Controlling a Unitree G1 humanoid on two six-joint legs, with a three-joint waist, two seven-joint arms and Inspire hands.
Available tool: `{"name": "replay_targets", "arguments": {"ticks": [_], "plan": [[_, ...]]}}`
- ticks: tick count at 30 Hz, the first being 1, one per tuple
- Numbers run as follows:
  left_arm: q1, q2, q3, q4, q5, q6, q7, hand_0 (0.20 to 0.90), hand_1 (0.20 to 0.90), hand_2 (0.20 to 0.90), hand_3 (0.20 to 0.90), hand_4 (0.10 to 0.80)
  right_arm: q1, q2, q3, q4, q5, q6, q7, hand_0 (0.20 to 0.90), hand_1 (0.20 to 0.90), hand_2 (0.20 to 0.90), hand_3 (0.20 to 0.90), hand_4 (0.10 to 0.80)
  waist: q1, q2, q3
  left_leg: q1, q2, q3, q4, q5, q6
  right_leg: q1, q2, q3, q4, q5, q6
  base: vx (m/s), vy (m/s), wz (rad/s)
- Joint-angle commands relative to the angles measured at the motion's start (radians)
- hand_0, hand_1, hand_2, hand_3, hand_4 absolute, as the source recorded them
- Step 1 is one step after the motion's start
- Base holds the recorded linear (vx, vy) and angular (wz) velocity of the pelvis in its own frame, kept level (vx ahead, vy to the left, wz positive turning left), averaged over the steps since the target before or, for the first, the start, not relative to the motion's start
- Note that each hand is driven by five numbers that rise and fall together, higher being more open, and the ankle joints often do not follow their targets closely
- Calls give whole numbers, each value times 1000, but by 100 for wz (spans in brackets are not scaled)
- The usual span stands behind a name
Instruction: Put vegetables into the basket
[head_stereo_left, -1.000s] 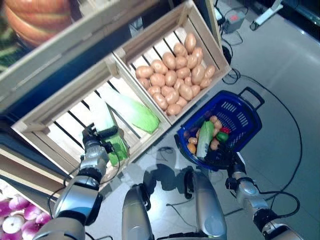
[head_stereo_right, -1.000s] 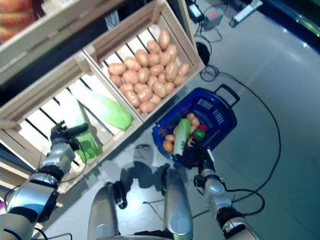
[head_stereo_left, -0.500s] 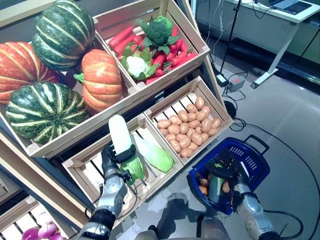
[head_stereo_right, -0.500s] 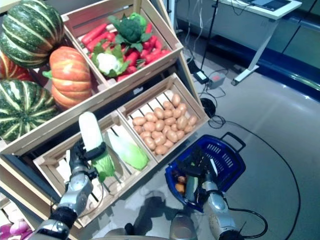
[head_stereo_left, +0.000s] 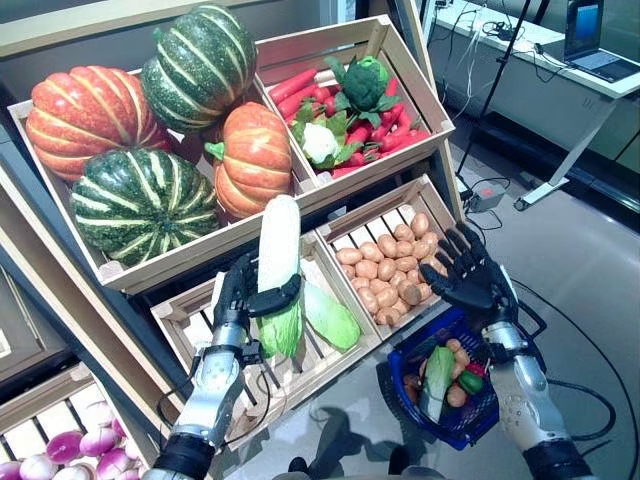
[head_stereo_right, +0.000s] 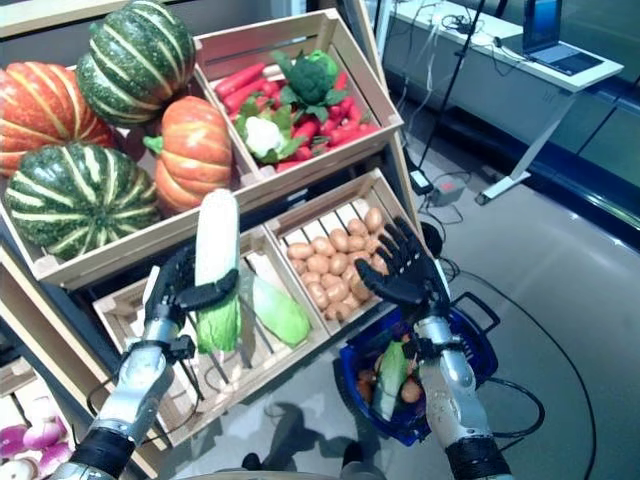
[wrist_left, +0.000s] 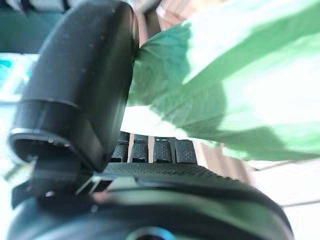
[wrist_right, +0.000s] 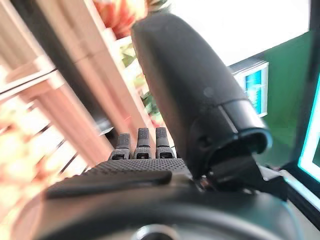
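Observation:
My left hand (head_stereo_left: 240, 295) is shut on a long white and green cabbage (head_stereo_left: 279, 270) and holds it upright above the lower left wooden crate (head_stereo_left: 190, 325). The cabbage's green leaves show past the thumb in the left wrist view (wrist_left: 235, 90). My right hand (head_stereo_left: 468, 272) is open with fingers spread, raised above the blue plastic basket (head_stereo_left: 400, 362) and in front of the potato crate. The basket stands on the floor and holds a pale green long vegetable (head_stereo_left: 437, 372), a small green one (head_stereo_left: 470, 382) and some small orange-brown ones (head_stereo_left: 456, 394).
A wooden stand (head_stereo_left: 130, 270) with sloping crates fills the left and middle. A second green cabbage (head_stereo_left: 330, 315) lies in the crate beside my left hand. A desk (head_stereo_left: 520, 45) stands at the back right. Cables (head_stereo_left: 575, 330) run on the grey floor by the basket.
The camera has tilted up, so the whole picture shifted. My left hand has lifted the cabbage higher out of the crate. My right hand has risen from the basket's rim.

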Motion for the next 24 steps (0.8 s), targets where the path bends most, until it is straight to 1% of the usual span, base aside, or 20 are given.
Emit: {"name": "replay_targets", "arguments": {"ticks": [1, 2, 5, 6, 8, 13, 18, 24], "plan": [[-150, 60, -59, -83, 23, -169, -118, 300, 300, 300, 300, 400, -135, -51, -43, -102, 152, -2, 172, 900, 900, 900, 900, 800, 11, -28, -98, -34, -22, -9, 5, -26, 3, 33, -35, -3, 15, -20, 7, 13, -39, 0], [-152, 60, -61, -86, 20, -167, -125, 300, 300, 300, 300, 400, -140, -52, -42, -104, 164, 4, 184, 900, 900, 900, 900, 800, 11, -29, -98, -34, -22, -9, 4, -26, 4, 33, -35, -3, 15, -20, 7, 8, -35, -1], [-165, 70, -87, -104, 17, -161, -175, 300, 300, 300, 300, 400, -183, -57, -15, -115, 219, 81, 273, 900, 900, 900, 900, 800, 18, -30, -100, -33, -22, -8, 4, -28, 4, 36, -32, -2, 13, -20, 6, 0, 0, 0], [-172, 72, -96, -107, 17, -161, -183, 300, 300, 300, 300, 400, -198, -58, -3, -113, 221, 95, 278, 900, 900, 900, 900, 800, 21, -30, -100, -32, -22, -9, 3, -28, 3, 37, -32, -2, 12, -20, 5, 0, 0, 0], [-190, 76, -114, -114, 11, -155, -200, 300, 300, 300, 300, 400, -233, -62, 23, -104, 240, 128, 274, 900, 900, 900, 900, 800, 25, -31, -104, -29, -22, -10, 1, -29, 3, 40, -30, -2, 8, -20, 5, 17, -31, -1], [-214, 80, -147, -138, -8, -135, -233, 300, 300, 300, 300, 400, -282, -55, 55, -85, 228, 151, 267, 900, 900, 900, 900, 800, 30, -31, -112, -26, -19, -10, 1, -34, 2, 44, -27, -1, 2, -18, 5, 2, -7, 0], [-234, 78, -183, -134, -16, -139, -251, 300, 300, 300, 300, 400, -327, -44, 64, -74, 251, 172, 270, 900, 900, 900, 900, 800, 27, -29, -113, -20, -18, -9, 1, -36, 2, 46, -23, 5, 6, -22, 2, 0, 0, 0], [-253, 72, -219, -137, -27, -144, -267, 300, 300, 300, 300, 400, -361, -16, 88, -64, 290, 228, 283, 900, 900, 900, 900, 800, 27, -29, -118, -13, -16, -9, 1, -40, 1, 55, -21, 11, 5, -30, 0, 0, 0, 0]]}}
